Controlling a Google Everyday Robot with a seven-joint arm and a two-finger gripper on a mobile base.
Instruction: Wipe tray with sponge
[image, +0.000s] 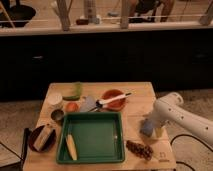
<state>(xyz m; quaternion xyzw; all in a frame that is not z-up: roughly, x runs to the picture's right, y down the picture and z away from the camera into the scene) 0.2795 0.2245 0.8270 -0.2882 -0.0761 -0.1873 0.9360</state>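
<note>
The dark-green tray lies on the wooden table, front centre, with a yellow corn cob lying in its left part. The light-blue sponge sits on the table just right of the tray, outside it. My gripper hangs at the end of the white arm that comes in from the right. It is right at the sponge, low over the table. The arm hides part of the sponge.
A dark-brown bowl holding a pale piece stands at front left. Behind the tray are a red bowl with a white utensil, a grey spatula piece, a green cup, a white cup and small cups. A brown cluster lies front right.
</note>
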